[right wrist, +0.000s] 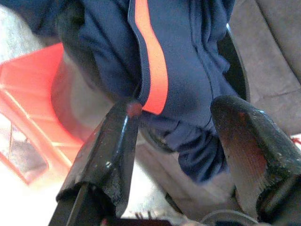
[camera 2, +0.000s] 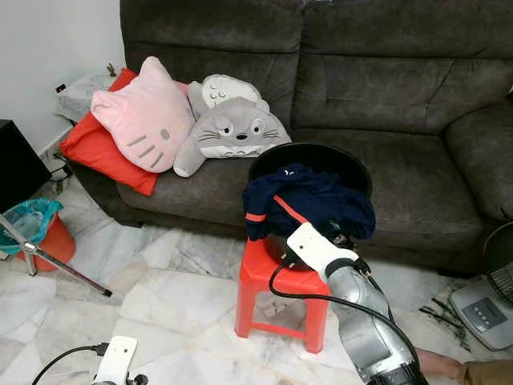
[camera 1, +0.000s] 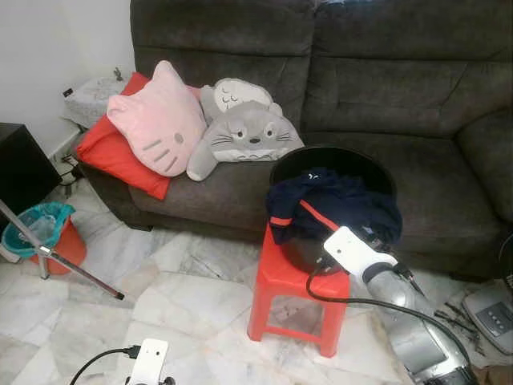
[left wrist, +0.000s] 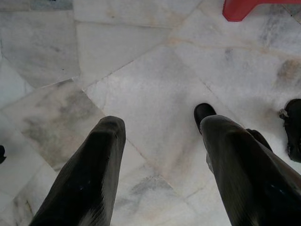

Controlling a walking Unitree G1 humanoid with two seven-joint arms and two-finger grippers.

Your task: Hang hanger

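Observation:
A navy garment with an orange stripe [camera 1: 329, 204] spills over the rim of a black basin [camera 1: 321, 152], which stands on a red plastic stool [camera 1: 280, 277] in front of the sofa. My right arm [camera 1: 357, 255] reaches up to the basin's front. In the right wrist view my right gripper [right wrist: 178, 107] is open, its fingertips [right wrist: 124, 117] right at the hanging garment [right wrist: 188, 61] with nothing clamped between them. Low at my left side, the left gripper [left wrist: 162, 121] is open above the marble floor. I can make out no hanger.
A dark grey sofa [camera 1: 401, 96] carries a pink cat cushion [camera 1: 156, 120], a grey plush cushion [camera 1: 244, 136] and a red cushion [camera 1: 112, 152]. An orange bucket with a teal bag [camera 1: 44, 233] and a slanted metal pole [camera 1: 72, 269] are at the left. A white appliance base [camera 1: 493, 317] lies at the right.

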